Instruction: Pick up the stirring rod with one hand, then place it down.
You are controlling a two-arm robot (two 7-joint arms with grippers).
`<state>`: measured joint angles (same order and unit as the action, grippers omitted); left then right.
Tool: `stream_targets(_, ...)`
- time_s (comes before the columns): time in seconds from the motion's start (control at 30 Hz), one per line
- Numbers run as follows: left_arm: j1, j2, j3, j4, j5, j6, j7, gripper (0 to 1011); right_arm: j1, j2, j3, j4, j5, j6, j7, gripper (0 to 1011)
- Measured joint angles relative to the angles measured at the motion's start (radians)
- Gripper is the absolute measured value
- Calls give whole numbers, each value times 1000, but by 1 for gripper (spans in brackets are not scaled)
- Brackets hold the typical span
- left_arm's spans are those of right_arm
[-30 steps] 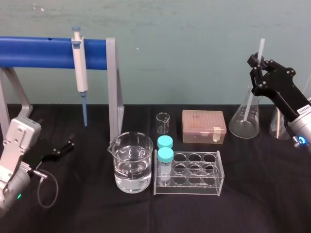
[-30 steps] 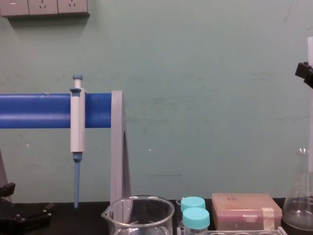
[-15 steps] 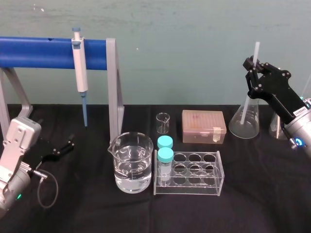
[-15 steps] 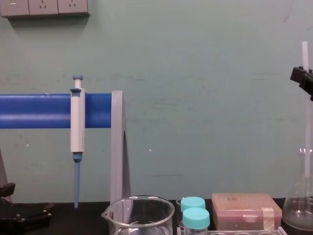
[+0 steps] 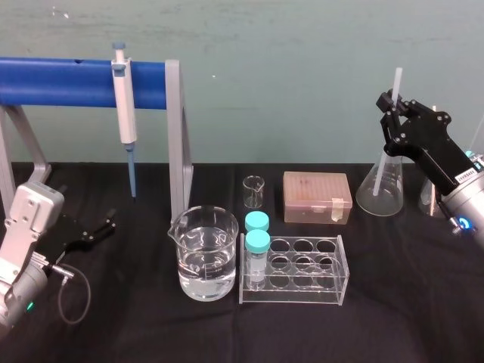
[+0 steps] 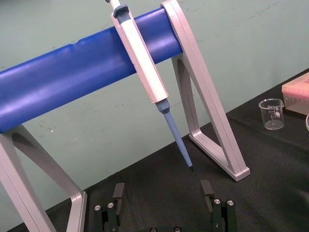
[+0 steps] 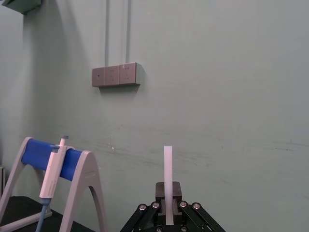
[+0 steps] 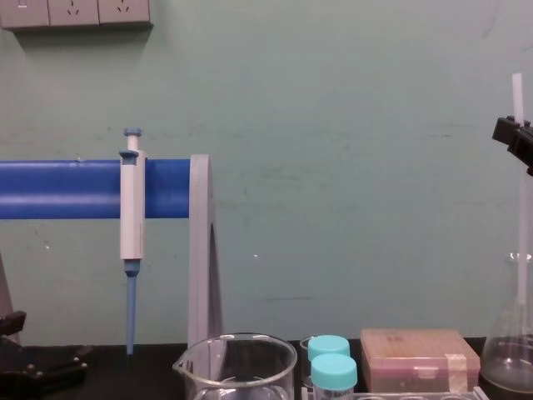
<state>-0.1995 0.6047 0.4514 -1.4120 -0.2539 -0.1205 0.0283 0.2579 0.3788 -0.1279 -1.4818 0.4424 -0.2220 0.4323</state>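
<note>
Black right pincer (image 5: 391, 102) pinches thin translucent-white stirring rod (image 5: 397, 79), tip in clear conical flask (image 5: 380, 193): keep upright, off rim. Left pincer (image 6: 162, 189) spread, far from flask.

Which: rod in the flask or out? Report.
In. The right gripper holds the rod near upright, lower end inside the flask; left gripper parked, open, at left.
</note>
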Motion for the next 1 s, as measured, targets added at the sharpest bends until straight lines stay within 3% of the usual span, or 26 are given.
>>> stream_targets(1.0,0,0,0,0,0,0,0,1000,-3,3,-1,-6,3,4,3,72)
